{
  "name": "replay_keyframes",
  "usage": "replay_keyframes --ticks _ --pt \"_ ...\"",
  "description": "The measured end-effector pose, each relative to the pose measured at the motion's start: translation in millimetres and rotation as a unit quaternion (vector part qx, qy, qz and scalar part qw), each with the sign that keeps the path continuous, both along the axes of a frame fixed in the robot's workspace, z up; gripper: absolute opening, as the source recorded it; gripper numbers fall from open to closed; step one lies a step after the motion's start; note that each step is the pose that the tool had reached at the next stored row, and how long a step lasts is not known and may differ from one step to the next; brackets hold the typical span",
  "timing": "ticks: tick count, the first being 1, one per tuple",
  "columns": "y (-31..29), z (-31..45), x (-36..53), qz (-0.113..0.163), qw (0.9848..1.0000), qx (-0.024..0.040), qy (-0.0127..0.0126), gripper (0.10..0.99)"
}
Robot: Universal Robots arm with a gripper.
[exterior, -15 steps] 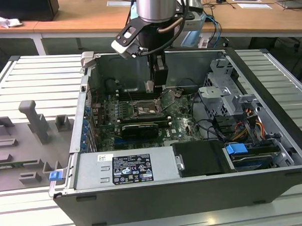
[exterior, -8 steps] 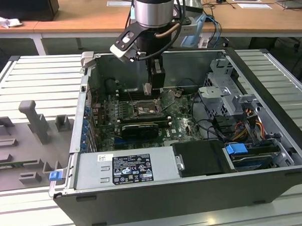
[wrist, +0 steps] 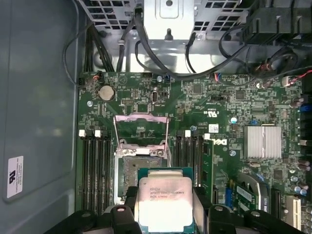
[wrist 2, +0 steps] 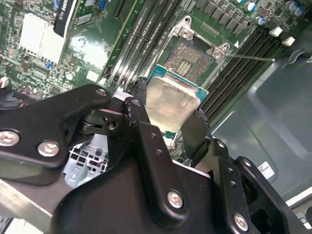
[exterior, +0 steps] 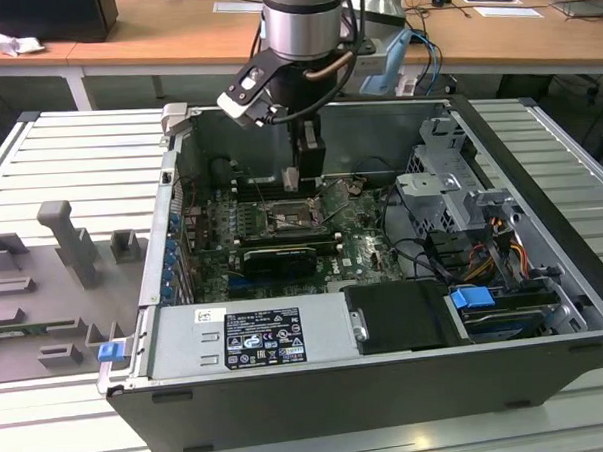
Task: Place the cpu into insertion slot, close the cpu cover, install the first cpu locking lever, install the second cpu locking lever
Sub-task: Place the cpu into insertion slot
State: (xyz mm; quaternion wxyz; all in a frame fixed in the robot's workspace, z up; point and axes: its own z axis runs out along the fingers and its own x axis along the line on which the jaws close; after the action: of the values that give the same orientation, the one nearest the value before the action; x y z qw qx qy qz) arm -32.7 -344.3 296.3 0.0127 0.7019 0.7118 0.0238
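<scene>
silvery cpu [wrist: 165, 204] in end effector [wrist 2: 168, 122]

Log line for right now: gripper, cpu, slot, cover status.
gripper: shut on cpu | cpu: held over board, not seated | insertion slot: empty | cpu cover: open

Found the insertion slot [exterior: 286, 223] on the motherboard [exterior: 357, 239] inside the open case [exterior: 389, 392], with the power supply [exterior: 251, 333] at six o'clock of it and the drive cage [exterior: 445, 195] at three o'clock in the exterior view. Noted the cpu [wrist: 165, 202] between the fingers of the gripper [exterior: 291, 178], above the slot and apart from it. Recorded the cpu cover [wrist: 141, 129] swung up off the slot, memory slots [wrist: 95, 165] flanking it on two sides.
</scene>
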Motion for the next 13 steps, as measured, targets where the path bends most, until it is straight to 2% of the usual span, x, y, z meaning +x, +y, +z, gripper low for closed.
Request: replay_keyframes --ticks 3,9,13 --pt "0.5 -3.5 -0.1 0.000 1.0000 -0.0001 0.0020 0.529" --pt "0.5 -11.1 0.0 0.000 1.0000 -0.0004 0.0034 0.529" --pt "0.5 -17.0 0.0 0.000 1.0000 -0.0067 0.0034 0.529"
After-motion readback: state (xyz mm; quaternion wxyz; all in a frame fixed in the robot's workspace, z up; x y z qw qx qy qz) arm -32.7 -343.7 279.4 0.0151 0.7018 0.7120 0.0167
